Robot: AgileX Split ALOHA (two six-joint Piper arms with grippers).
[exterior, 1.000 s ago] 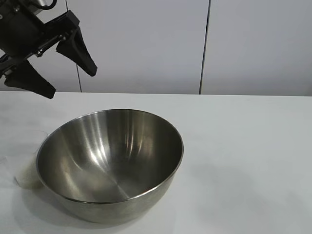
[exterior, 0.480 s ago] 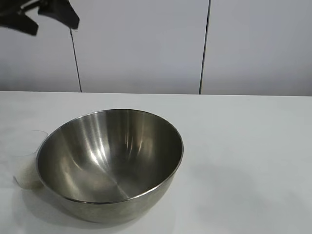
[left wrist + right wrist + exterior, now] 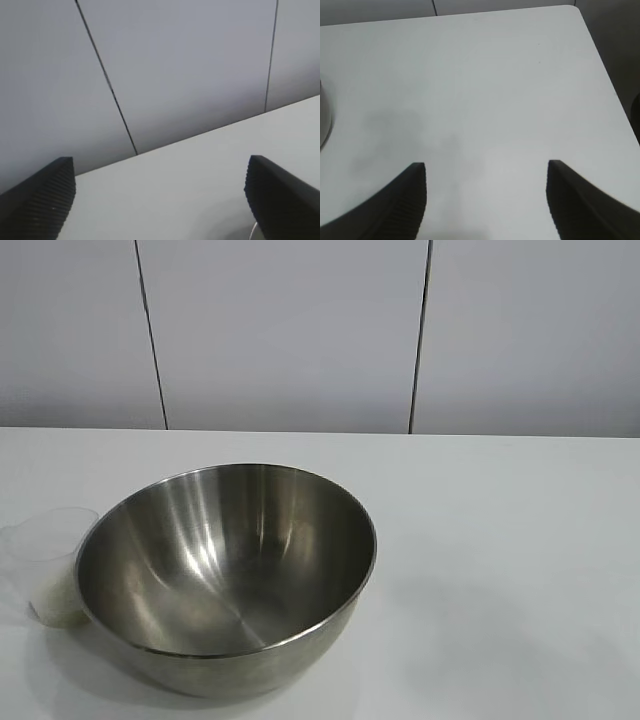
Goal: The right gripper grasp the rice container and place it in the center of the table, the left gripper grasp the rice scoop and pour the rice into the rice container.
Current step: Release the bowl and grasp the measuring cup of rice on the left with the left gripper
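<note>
We see the rice container (image 3: 226,575), a large brushed-steel bowl with a thin rim, sitting on the white table (image 3: 500,540) left of the view's middle, its inside apparently bare of grains. The rice scoop (image 3: 52,565), a small clear plastic cup with white rice (image 3: 57,600) low in it, stands just beside the bowl's left wall. We judge the bowl placed and the scoop already set back down. The left gripper (image 3: 160,200) shows only in its wrist view, fingers spread wide with nothing between them, facing the wall and far table edge. The right gripper (image 3: 487,200) hangs released and empty over bare table. To do this well, we had to bring the left fingers level around the cup's middle, squeeze lightly so the thin plastic didn't buckle, and avoid nudging the bowl.
</note>
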